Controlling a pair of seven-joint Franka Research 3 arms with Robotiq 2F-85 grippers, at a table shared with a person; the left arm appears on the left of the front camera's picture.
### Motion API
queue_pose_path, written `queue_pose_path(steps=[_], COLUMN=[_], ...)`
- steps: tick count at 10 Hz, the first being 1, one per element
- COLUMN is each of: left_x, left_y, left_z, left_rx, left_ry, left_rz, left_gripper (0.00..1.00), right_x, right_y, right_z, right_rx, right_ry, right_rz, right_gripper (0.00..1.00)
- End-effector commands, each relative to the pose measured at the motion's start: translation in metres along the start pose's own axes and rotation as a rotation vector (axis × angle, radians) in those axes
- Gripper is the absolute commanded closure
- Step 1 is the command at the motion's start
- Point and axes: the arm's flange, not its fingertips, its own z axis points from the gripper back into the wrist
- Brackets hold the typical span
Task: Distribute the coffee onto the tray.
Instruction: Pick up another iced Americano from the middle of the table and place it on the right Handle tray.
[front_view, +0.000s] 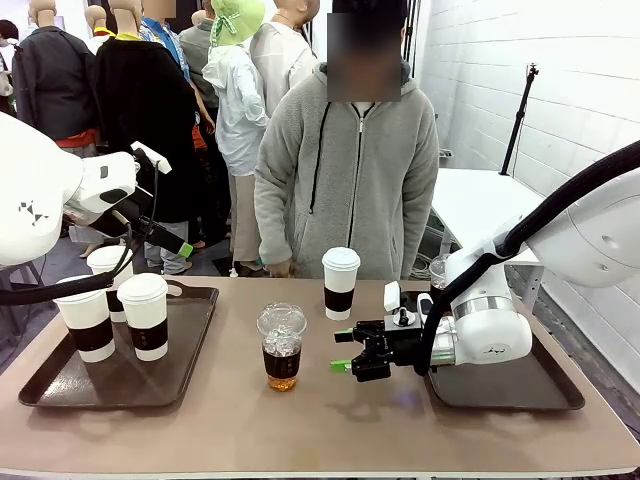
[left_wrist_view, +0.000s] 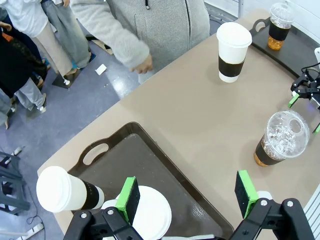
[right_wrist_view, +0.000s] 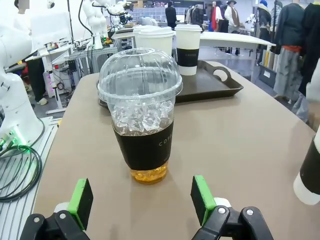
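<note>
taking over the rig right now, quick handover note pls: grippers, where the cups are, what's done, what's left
The left gripper is open and holds nothing, above the left tray.
The right gripper is open, low over the table, fingers aimed at the iced cup on the table, not yet around it.
Done: three white cups stand on the left tray. The second iced cup stands on the right tray.
Left: the iced cup on the table and one white cup on the person's side both stand on bare tabletop. The iced cup looks like the next pick.
</note>
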Motion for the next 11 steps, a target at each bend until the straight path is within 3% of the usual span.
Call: queue_pose_path(steps=[1,11], left_x=[0.001,0.001], left_y=[0.002,0.002], left_z=[0.0,0.0], left_rx=[-0.001,-0.001], left_ry=[0.007,0.007], left_rz=[0.003,0.003], left_gripper=[0.0,0.0], right_x=[-0.001,-0.013], right_y=[0.001,-0.026], right_z=[0.0,-0.063], right_rx=[0.01,0.083], right_ry=[-0.002,-0.032], right_rz=[-0.007,0.028], right_gripper=[0.0,0.0])
